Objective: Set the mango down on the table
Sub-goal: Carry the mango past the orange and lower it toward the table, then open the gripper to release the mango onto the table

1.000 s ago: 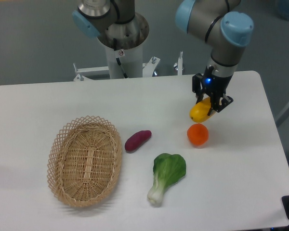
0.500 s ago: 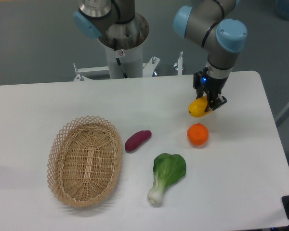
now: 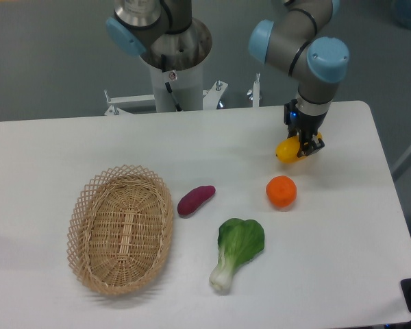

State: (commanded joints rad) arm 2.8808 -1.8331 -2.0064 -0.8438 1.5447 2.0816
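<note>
The mango [image 3: 287, 151] is a small yellow oval fruit held in my gripper [image 3: 303, 146], which is shut on it at the right rear of the white table [image 3: 192, 151]. The mango sits low, close to or just touching the tabletop; I cannot tell which. The gripper's fingers cover its right side.
A round orange fruit [image 3: 281, 192] lies just in front of the mango. A purple sweet potato [image 3: 196, 200] and a green bok choy [image 3: 237, 248] lie mid-table. A woven wicker basket [image 3: 120, 227] stands at the front left. The robot base [image 3: 172, 62] stands behind the table.
My gripper has carried the mango a little back and to the right, away from the orange fruit. It has kept its hold throughout.
</note>
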